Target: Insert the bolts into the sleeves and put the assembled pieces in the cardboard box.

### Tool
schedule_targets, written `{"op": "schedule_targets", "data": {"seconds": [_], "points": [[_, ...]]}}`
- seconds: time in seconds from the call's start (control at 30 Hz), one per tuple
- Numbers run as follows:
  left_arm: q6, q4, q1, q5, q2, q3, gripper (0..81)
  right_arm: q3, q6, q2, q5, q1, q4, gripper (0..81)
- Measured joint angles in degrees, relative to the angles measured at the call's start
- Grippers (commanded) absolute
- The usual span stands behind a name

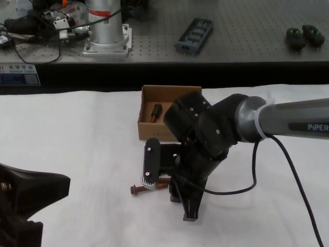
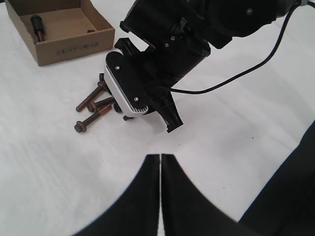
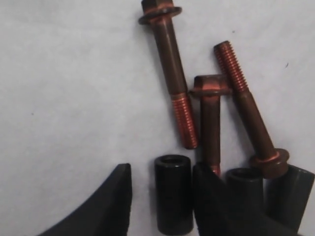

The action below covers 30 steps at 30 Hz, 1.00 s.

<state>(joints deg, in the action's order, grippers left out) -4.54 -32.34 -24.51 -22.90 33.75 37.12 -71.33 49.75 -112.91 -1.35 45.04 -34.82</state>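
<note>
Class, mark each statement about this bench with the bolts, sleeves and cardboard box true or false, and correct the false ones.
1. The cardboard box holds one piece. True.
2. The left gripper grips a bolt. False: its fingers are shut on nothing, above the white cloth.
3. Three bolts lie loose on the cloth. True.
4. The right gripper is shut on a bolt. False: it is open, with a black sleeve between its fingers.
</note>
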Motion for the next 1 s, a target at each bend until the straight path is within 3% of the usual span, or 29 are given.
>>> {"op": "schedule_targets", "data": {"seconds": [0.17,0.53,0.8,1.0], "points": [[0.0,0.0,0.0,0.3,0.0,0.0,0.7,0.0,0.0,-0.2,-0.7,-0.5,0.1,29.3],[0.0,0.0,0.0,1.2,0.0,0.0,0.7,0.0,0.0,-0.3,-0.9,-0.4,0.0,1.1],[0.0,0.0,0.0,1.2,0.0,0.0,0.7,-0.3,-0.4,-0.3,0.1,-0.4,-1.1,1.9],[1.8,0.0,0.0,1.2,0.0,0.0,0.6,0.0,-8.5,4.5,2.4,-0.7,-6.7,1.9]]}}
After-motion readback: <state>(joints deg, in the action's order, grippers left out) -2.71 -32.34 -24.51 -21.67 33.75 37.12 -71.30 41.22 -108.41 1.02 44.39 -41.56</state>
